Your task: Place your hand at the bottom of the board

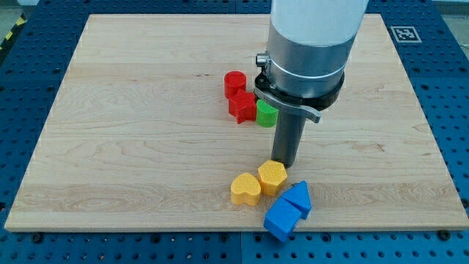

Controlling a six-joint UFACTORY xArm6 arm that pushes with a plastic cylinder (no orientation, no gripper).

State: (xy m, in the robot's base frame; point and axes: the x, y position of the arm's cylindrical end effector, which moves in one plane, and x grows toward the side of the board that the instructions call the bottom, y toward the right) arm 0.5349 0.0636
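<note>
My tip [284, 164] rests on the wooden board [132, 147], right of centre and a little toward the near edge. This tool is a plain rod with no jaws, so it neither opens nor closes, and it holds nothing.

Just in front of my tip, touching or all but touching it, sits a yellow hexagonal block [272, 177]. A yellow heart-shaped block [245, 188] lies at that block's left. To the near right are two blue blocks pressed together: the smaller blue block [299, 196] and the larger blue block [281, 218], which reaches just past the near edge. Behind my tip, toward the far side, a red round block [234, 82], a red star-like block [242, 107] and a green block [266, 114] huddle together, the green one partly hidden by the arm.

The goal is the near strip of the board, and I judge the approach only partly done. A straight run toward the near edge would shove the yellow and blue blocks. The next move likely calls for a sidestep, then a slide down through bare wood to the near edge.
</note>
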